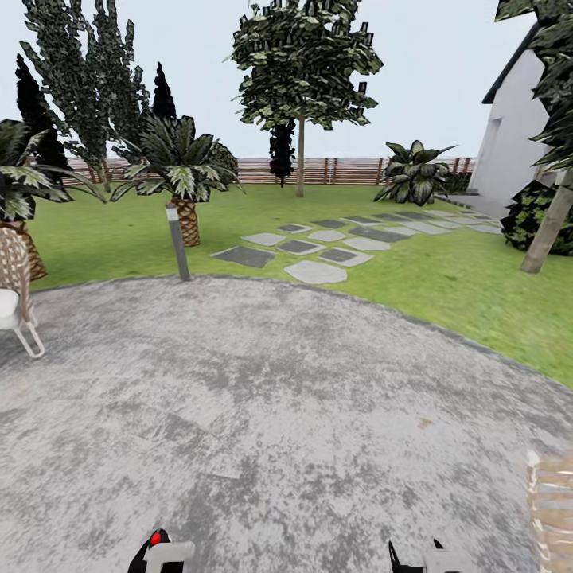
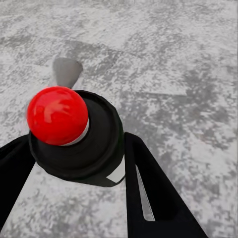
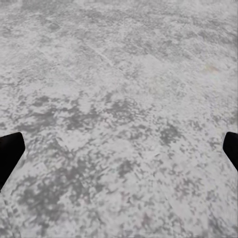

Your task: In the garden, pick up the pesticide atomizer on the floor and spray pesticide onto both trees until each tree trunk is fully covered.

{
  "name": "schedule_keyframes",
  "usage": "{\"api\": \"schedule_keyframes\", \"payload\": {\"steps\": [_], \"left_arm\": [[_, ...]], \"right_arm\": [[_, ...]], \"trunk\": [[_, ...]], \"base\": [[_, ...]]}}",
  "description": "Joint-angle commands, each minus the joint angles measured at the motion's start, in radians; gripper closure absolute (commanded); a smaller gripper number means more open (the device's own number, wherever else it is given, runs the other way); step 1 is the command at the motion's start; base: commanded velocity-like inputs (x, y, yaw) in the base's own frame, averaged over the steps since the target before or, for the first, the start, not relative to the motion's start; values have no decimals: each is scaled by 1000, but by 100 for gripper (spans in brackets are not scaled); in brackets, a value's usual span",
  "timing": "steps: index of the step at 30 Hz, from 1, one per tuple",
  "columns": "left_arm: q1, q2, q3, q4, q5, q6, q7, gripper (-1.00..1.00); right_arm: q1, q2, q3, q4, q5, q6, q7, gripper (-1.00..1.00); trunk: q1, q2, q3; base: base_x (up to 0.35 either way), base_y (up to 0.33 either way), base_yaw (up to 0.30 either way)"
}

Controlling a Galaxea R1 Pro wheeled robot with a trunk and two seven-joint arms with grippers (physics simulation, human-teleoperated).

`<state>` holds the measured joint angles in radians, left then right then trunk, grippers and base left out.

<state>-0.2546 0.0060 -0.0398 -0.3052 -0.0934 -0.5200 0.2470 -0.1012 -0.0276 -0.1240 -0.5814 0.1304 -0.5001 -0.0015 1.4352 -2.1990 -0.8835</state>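
My left gripper (image 2: pixel 79 178) is shut on the pesticide atomizer (image 2: pixel 74 134), a black body with a red ball top and a grey nozzle, held over the grey stone patio. In the head view the atomizer (image 1: pixel 157 543) and left gripper (image 1: pixel 163 557) peek in at the bottom edge. My right gripper (image 1: pixel 415 562) is open and empty; its dark fingertips (image 3: pixel 9 153) stand wide apart above the patio. One tree trunk (image 1: pixel 300 156) rises far off by the fence. The other tree trunk (image 1: pixel 547 231) leans at the right lawn edge.
I stand on the speckled patio (image 1: pixel 263 398); the lawn (image 1: pixel 446 278) with stepping stones (image 1: pixel 316 272) lies beyond. A lamp post (image 1: pixel 178 243) and a short palm (image 1: pixel 185 183) stand at the patio's far edge. A wicker chair (image 1: pixel 13 294) sits left, and another wicker piece (image 1: pixel 551 509) stands near right.
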Motion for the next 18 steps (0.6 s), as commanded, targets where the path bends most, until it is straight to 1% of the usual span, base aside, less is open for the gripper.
{"api": "schedule_keyframes", "payload": {"steps": [1, 18], "left_arm": [[0, 0, 0, 0, 0, 0, 0, 100], [0, -1, 0, 0, 0, 0, 0, 100]], "right_arm": [[0, 0, 0, 0, 0, 0, 0, -100], [0, 0, 0, 2, 0, 0, 0, -100]], "trunk": [[0, 0, 0], [0, 0, 0]], "base": [[339, 0, 2], [339, 0, 0]]}}
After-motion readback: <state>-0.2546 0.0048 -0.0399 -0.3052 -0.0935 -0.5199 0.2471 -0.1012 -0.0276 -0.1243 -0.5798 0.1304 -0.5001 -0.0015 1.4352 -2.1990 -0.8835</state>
